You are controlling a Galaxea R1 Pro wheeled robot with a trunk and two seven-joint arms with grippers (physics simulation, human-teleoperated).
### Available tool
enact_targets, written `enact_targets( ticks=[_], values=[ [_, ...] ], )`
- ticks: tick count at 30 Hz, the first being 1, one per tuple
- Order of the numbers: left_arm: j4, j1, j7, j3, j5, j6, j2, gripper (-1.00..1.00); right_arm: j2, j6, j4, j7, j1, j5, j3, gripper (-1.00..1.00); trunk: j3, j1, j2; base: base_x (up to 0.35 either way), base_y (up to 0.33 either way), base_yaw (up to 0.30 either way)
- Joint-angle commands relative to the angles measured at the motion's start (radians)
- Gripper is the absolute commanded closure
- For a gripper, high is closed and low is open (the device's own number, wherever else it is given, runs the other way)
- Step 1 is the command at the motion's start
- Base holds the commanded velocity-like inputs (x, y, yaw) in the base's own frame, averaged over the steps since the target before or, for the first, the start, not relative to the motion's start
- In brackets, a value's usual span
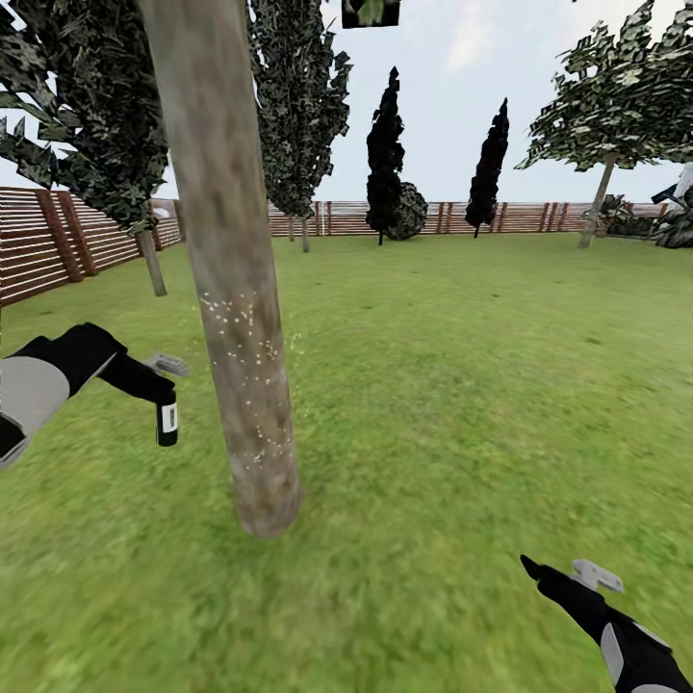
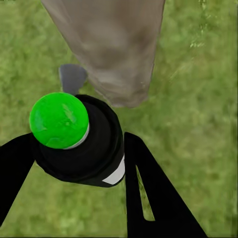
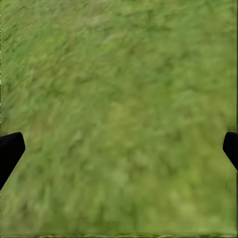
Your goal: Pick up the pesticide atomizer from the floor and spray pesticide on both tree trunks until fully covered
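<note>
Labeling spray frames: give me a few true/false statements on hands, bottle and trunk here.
1. The left hand holds the pesticide atomizer. True.
2. The right hand grips a second bottle. False: it is open and empty over the lawn.
3. White specks dot the near tree trunk. True.
4. The atomizer lies on the grass. False: it hangs in the left hand, beside the trunk and clear of the ground.
5. The atomizer's cap is red. False: the left wrist view shows it bright green.
6. A wooden slat fence borders the lawn. True.
</note>
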Motion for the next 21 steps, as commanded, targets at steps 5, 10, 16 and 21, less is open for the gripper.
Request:
enact_targets(
  ticks=[5, 10, 16, 21],
  values=[
    [-0.001, 0.032, 0.002, -0.003, 0.072, -0.013, -0.001, 1.00, 0.000, 0.000, 0.000, 0.000, 0.000, 0.000, 0.000, -1.00, 0.000, 0.000, 0.000, -0.274, 0.084, -0.165],
    [-0.001, 0.109, 0.123, -0.003, 0.072, -0.062, -0.021, 1.00, 0.000, 0.000, 0.000, 0.000, 0.000, 0.000, 0.000, -1.00, 0.000, 0.000, 0.000, -0.043, 0.250, -0.237],
    [-0.001, 0.151, 0.143, -0.003, 0.068, -0.064, -0.023, 1.00, 0.001, 0.000, 0.001, 0.000, 0.000, 0.032, 0.001, -1.00, 0.000, 0.000, 0.000, -0.001, 0.141, -0.019],
    [-0.001, 0.155, 0.143, -0.003, 0.071, -0.064, -0.023, 1.00, 0.002, -0.002, 0.000, 0.003, 0.000, 0.166, 0.000, -1.00, 0.000, 0.000, 0.000, 0.000, 0.015, -0.013]
  ],
)
